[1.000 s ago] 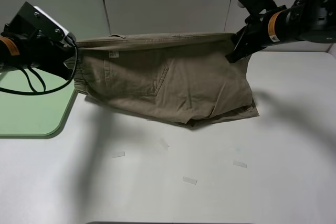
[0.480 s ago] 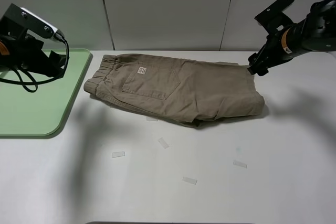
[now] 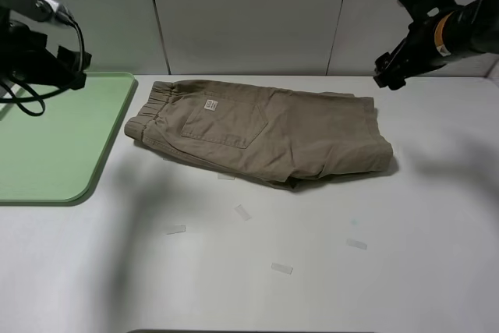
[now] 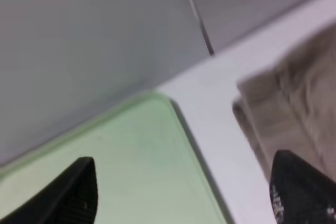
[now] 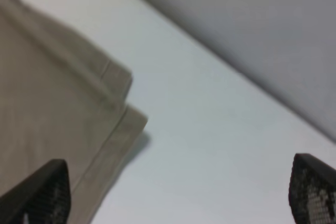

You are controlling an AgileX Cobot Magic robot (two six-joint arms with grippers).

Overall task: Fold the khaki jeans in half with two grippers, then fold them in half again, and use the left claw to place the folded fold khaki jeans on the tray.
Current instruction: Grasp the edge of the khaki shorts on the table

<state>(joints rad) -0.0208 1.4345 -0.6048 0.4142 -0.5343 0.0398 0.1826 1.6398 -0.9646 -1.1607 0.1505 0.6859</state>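
Note:
The khaki jeans (image 3: 261, 132) lie folded on the white table, waistband to the left with the pale label up. They also show in the left wrist view (image 4: 294, 108) and the right wrist view (image 5: 47, 119). My left gripper (image 3: 74, 68) is open and empty, raised above the far edge of the pale green tray (image 3: 47, 146), which also shows in the left wrist view (image 4: 131, 166). My right gripper (image 3: 387, 77) is open and empty, raised just above and behind the jeans' far right corner.
Several small pale tape strips (image 3: 242, 212) lie on the table in front of the jeans. A grey panelled wall (image 3: 249, 13) stands behind the table. The tray holds nothing.
Both grippers have let go of the jeans, which dropped flat and folded onto the table. Both arms then moved apart, the left up over the tray, the right to the far right.

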